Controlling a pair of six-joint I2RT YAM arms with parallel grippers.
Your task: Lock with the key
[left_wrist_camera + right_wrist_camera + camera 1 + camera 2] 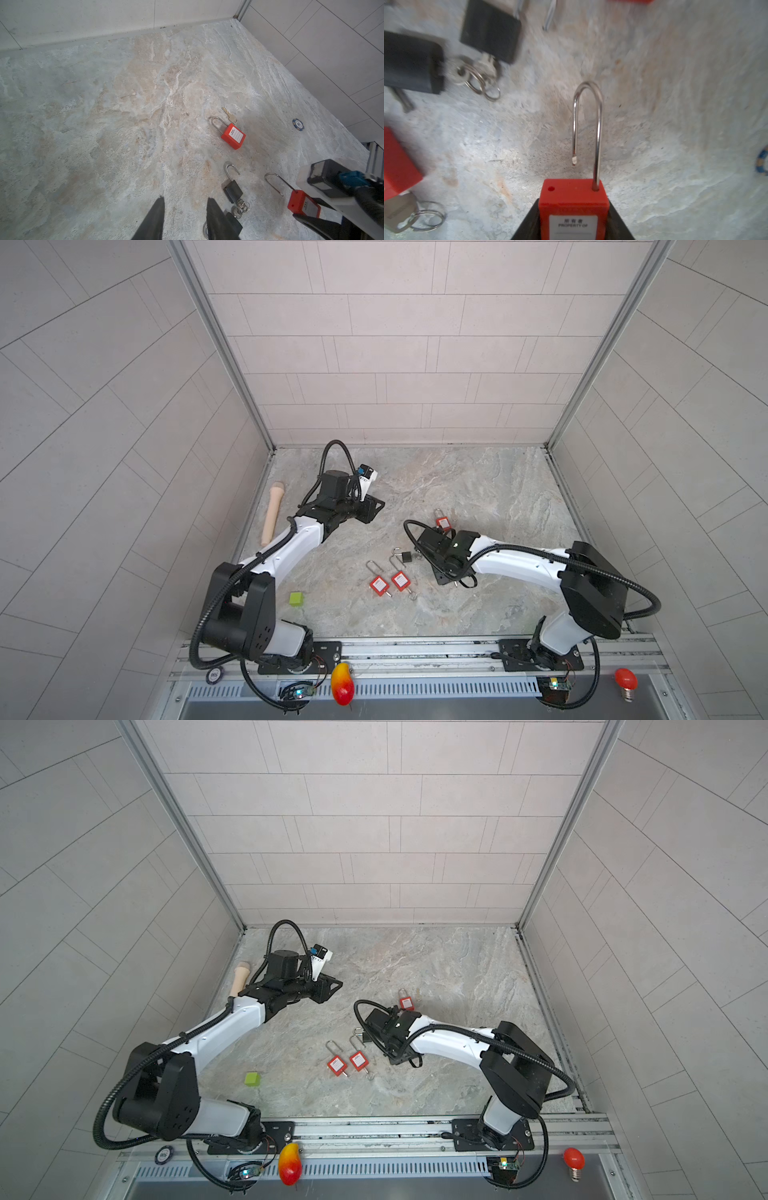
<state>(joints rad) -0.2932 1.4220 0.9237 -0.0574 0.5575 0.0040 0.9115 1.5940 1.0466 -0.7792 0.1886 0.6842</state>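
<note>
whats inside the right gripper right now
A red padlock, body between the right gripper's fingers, shackle open with its free end out of the body. The fingers cover the body's sides; its bottom end is out of frame.

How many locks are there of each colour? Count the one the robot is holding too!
Red padlocks: 4 (two side by side, one apart, one in the right gripper)
Black padlocks: 2
Total: 6
</note>
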